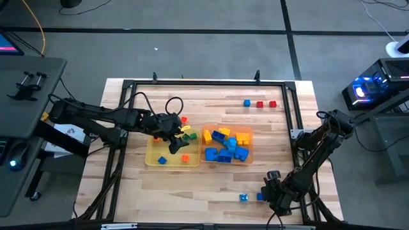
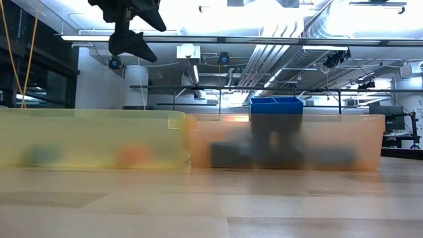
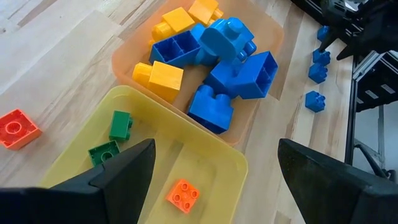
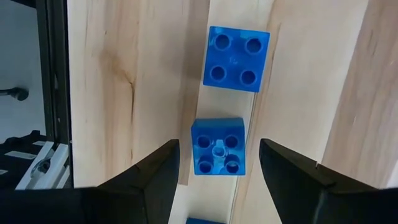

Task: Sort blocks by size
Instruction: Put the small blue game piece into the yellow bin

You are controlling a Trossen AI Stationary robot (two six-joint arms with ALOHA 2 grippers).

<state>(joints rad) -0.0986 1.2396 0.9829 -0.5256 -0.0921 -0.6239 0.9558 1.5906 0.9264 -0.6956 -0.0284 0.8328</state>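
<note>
Table (image 1: 211,185): light wood, dark frame round it. Clock directions are from table centre in the high view.

Orange tray (image 1: 250,151) just right of centre, touching the yellow tray (image 1: 151,153) at 9 o'clock. In the low view they stand side by side, yellow tray (image 2: 92,139) left, orange tray (image 2: 357,142) right.

Left arm reaches in from 9 o'clock. Left gripper (image 1: 176,142) hangs over the yellow tray, raised clear of it. Fingers (image 3: 118,171) spread wide, nothing between them, released.

Right arm comes in from 3 o'clock and folds down to 5 o'clock. Right gripper (image 1: 273,199) sits low at the table's near edge. Jaws parted, empty, straddling a small blue block (image 4: 217,146) without touching it. A second blue block (image 4: 236,59) lies just beyond it, and a third shows at the frame edge.

Blocks:
- Larger blue and yellow blocks (image 3: 211,68) piled in the orange tray.
- Tiny ones in the yellow tray: two green (image 3: 112,140), two orange (image 3: 183,194), one blue (image 1: 162,160).
- Red block (image 3: 17,127) on bare wood beside the yellow tray.
- Loose at 1 o'clock: one blue (image 1: 246,102), two red (image 1: 266,104), in a row.
- Loose at 5 o'clock: blue blocks by the right gripper.
</note>
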